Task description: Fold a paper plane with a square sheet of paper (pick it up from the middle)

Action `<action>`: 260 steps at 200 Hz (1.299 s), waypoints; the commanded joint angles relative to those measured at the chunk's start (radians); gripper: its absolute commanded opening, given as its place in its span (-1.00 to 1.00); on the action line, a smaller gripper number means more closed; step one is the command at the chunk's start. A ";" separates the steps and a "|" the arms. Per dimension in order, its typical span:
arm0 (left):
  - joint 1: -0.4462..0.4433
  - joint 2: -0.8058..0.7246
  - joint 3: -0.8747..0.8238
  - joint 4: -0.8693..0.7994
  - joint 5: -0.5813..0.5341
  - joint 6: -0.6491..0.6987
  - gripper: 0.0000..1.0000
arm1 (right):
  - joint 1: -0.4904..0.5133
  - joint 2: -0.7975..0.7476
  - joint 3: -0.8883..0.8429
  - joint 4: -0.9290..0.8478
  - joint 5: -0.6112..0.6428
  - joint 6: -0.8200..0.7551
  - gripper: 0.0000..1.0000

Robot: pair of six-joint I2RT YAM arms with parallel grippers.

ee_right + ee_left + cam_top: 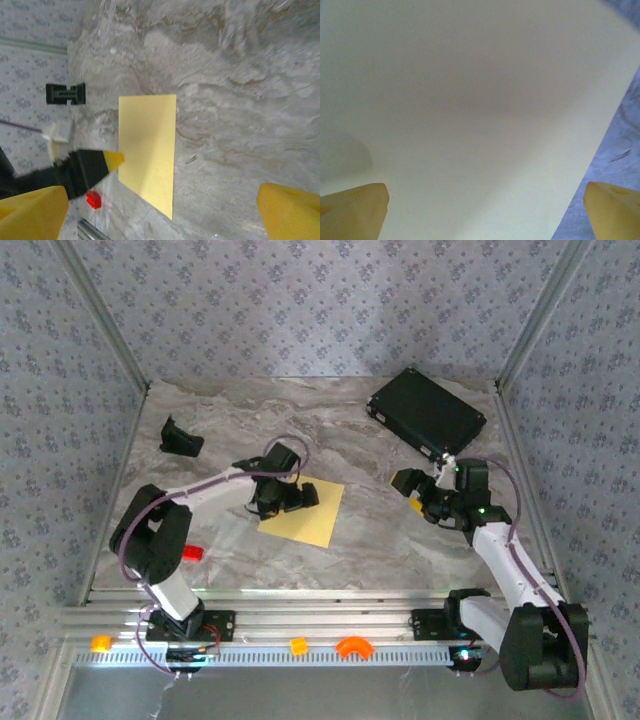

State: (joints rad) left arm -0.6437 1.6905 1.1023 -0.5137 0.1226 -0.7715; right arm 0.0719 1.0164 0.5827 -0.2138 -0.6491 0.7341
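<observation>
The square sheet of paper (312, 514) lies flat on the marble table, pale yellow, unfolded. My left gripper (287, 498) is down over the sheet's left part, jaws open. In the left wrist view the paper (470, 100) spreads close beneath the gripper (485, 215), with one yellow fingertip at each lower corner and nothing between them. My right gripper (420, 494) hovers open to the right of the sheet, apart from it. From the right wrist the sheet (149, 150) shows ahead of the open gripper (160, 215), with a left fingertip (113, 159) at its edge.
A black rectangular case (427, 412) lies at the back right. A small black bracket (180, 438) sits back left. A small red block (191, 552) rests by the left arm's base. Orange plastic pieces (352, 646) sit on the front rail. Patterned walls enclose three sides.
</observation>
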 commanded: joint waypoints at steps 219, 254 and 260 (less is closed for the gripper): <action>-0.052 0.413 0.469 -0.478 -0.101 0.262 0.97 | -0.070 -0.095 0.071 -0.342 0.124 -0.098 0.98; -0.076 0.403 0.392 -0.423 -0.083 0.133 0.97 | -0.113 -0.094 0.073 -0.334 0.091 -0.098 0.98; -0.082 0.403 0.387 -0.424 -0.091 0.104 0.97 | -0.115 -0.094 0.073 -0.331 0.091 -0.094 0.98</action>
State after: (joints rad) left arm -0.6994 2.0872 1.5360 -0.9367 0.0311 -0.5400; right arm -0.0284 0.9318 0.6197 -0.5079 -0.5385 0.6613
